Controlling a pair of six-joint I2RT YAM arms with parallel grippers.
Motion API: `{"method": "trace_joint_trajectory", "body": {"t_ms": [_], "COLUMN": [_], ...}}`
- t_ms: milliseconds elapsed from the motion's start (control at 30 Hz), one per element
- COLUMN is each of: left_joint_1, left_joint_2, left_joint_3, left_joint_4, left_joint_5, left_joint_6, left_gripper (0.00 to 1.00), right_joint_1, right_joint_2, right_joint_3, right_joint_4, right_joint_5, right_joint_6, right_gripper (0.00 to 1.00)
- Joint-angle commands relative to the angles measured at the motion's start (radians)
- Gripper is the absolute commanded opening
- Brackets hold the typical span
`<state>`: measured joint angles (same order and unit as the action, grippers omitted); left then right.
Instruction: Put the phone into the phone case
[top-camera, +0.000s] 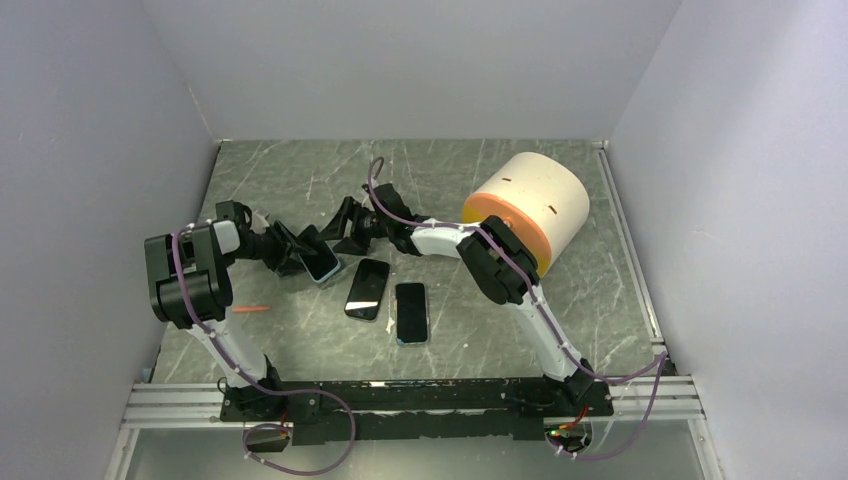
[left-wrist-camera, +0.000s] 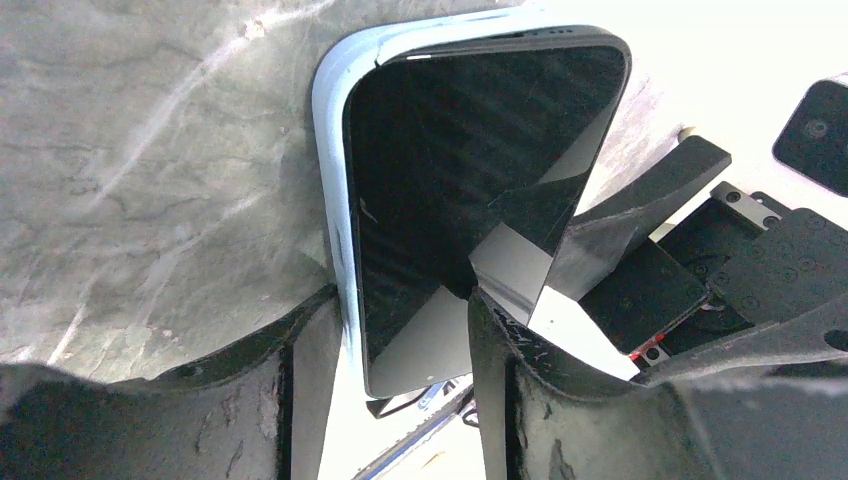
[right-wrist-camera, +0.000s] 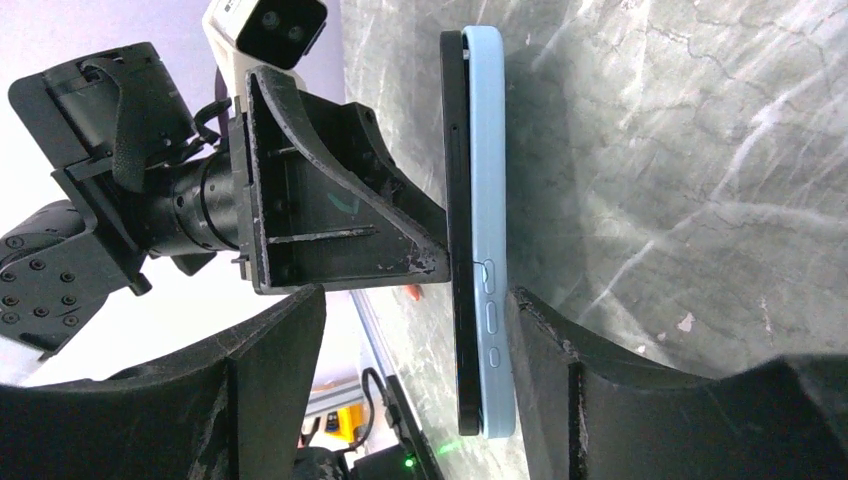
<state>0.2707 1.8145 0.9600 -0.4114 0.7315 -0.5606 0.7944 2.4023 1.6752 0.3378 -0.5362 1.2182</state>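
One grey marble table (top-camera: 480, 170) carried everything. Over its left-middle part the left arm (top-camera: 185, 275) reached in from the left and the right arm (top-camera: 500, 262) from the right, so both wrists met at one spot, equally near.

Between them was the pale blue phone case (right-wrist-camera: 490, 200), with the phone (left-wrist-camera: 470, 150) laid into it, screen outward. In the right wrist view the pair was seen edge-on. Its long axis ran across the way the right gripper (right-wrist-camera: 418, 300) pointed, between the two fingers. These jaws stood apart: one finger (right-wrist-camera: 560, 360) was touching or just beside the back of the case, and the other was clear of the glass.

The left gripper (left-wrist-camera: 405, 300) pointed at the screen, across the long axis. Its jaws also stood apart, one at the long rim of the case and one fingertip (right-wrist-camera: 425, 262) on the glass. Whether they clamped anything I could not tell.

At the far corner in the left wrist view the phone seemed not seated yet, so I judged that the coming move was a push square to the screen.
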Motion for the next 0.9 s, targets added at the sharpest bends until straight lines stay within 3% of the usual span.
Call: {"method": "trace_joint_trajectory", "body": {"t_ms": [0,200,467,700,867], "left_joint_1": [-0.028,-0.028,-0.028,-0.028,-0.028], "left_joint_2": [-0.029,-0.031,-0.045,-0.056,-0.053], "left_joint_3": [-0.021,-0.019,-0.032,-0.058,-0.056], "left_joint_4": [-0.011,-0.015,-0.025,-0.007,-0.017], "left_joint_5": [0.057,0.069,0.056,0.059,0.051], "left_joint_6": [-0.006,-0.003,0.006,-0.005,0.005], "left_gripper": [0.53,0.55,0.57,0.48,0.47], "right_joint_1": [0.063,0.064,0.071,0.083,0.081], "right_joint_2": [-0.013,0.005,0.023,0.032,0.000], "right_joint_3": [0.050,0.060,0.093,0.138,0.070], "right_joint_4": [0.037,0.071,0.034,-0.076,-0.037], "right_joint_5": [-0.076,-0.099,-0.118,-0.112,-0.087], "right_joint_6": [0.008,0.041,0.041,-0.002,-0.002], "right_gripper": [0.67,0.59,0.58,0.58,0.44]}}
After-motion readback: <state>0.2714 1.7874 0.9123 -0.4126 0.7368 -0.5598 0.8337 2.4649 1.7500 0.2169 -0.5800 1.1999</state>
